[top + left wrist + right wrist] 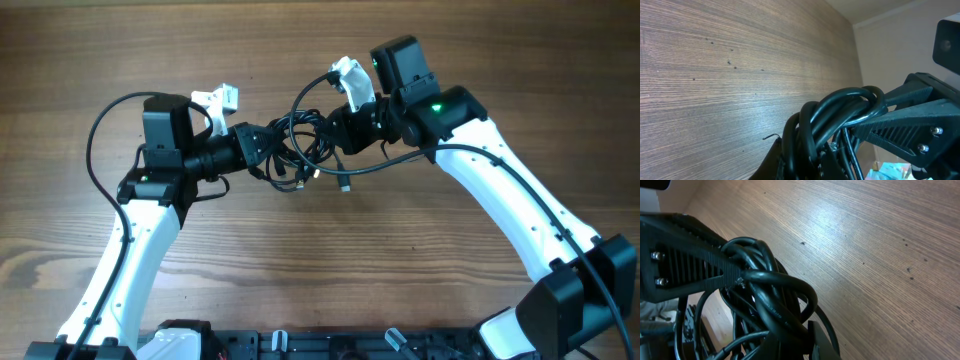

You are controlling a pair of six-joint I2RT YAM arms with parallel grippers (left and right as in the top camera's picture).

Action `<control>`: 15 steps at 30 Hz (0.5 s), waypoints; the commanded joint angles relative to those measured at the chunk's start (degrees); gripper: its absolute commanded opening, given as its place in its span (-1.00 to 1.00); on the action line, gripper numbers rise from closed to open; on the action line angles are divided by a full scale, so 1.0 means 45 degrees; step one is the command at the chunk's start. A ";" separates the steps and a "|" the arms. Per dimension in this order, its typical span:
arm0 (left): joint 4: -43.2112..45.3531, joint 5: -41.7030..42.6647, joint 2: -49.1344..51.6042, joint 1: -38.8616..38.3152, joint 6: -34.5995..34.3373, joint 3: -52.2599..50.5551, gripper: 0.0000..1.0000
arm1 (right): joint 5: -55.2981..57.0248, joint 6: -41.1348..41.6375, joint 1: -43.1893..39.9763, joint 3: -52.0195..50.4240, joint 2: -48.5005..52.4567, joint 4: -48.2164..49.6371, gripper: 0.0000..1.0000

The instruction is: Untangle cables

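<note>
Your left gripper is clamped on the cables. In the left wrist view, one finger presses against a bunch of thick-looking black loops wedged at its base. Your right gripper is clamped too, and its finger bears down on several crossed cords piled over each other.

Both grips sit on the same knot from opposite sides, which is probably the point: with a hold at each end you can draw the bundle apart. Neither wrist view shows whether you've caught one cord or several. It looks like several, so a straight pull may tighten the knot rather than open it.

The tangle hangs between the two grippers, above the middle of the wooden table. Two loose ends with small plugs dangle toward the near side, and the cable that arcs up past the right wrist is your own. Those free ends look like the easiest strands to work out first.
</note>
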 commanded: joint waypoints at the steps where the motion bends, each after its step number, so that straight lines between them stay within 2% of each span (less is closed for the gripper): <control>1: -0.0136 -0.1311 0.0121 0.0107 0.0073 0.0165 -0.92 | 0.0840 0.1608 0.0024 0.0063 -0.0146 -0.0015 -0.91; 4: -0.0398 -0.1321 0.0121 0.0107 0.0083 0.0165 -0.92 | 0.1826 0.2200 0.0024 0.0063 -0.0146 0.0010 -0.90; 9: -0.0534 -0.1831 0.0121 0.0097 0.0058 0.0165 -0.92 | 0.2754 0.2837 0.0024 0.0063 -0.0146 -0.0073 -0.78; 15: -0.0597 -0.2691 0.0121 0.0097 -0.0335 0.0165 -0.92 | 0.3152 0.2244 0.0024 0.0063 -0.0146 -0.0083 -0.43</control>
